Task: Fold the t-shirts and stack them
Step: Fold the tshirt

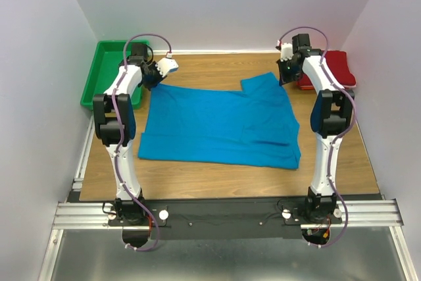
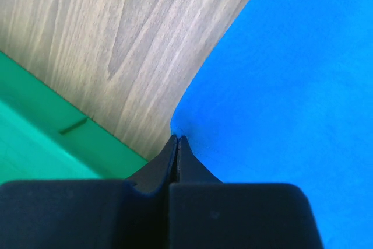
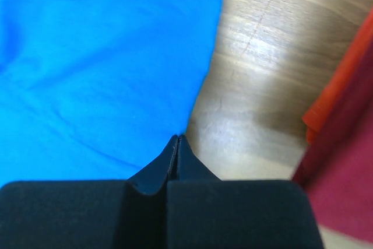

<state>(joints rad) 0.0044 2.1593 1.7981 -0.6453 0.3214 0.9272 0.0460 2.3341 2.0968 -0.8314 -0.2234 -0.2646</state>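
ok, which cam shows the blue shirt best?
Top external: the whole blue shirt is spread out, nearly its full outline visible. Left wrist shows only a corner at the left claw; right wrist only an edge at the right claw.

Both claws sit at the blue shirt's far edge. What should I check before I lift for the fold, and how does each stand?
1. Left claw shut on blue t-shirt corner, cloth puckered at tips: ok.
2. Right claw shut at the shirt's edge; cloth actually pinched: cannot tell.
3. Shirt lying smooth: not ok, creased toward its right side.
4. Red t-shirt apart from the blue cloth: ok.
5. Green tray apart from left claw: cannot tell, very close.
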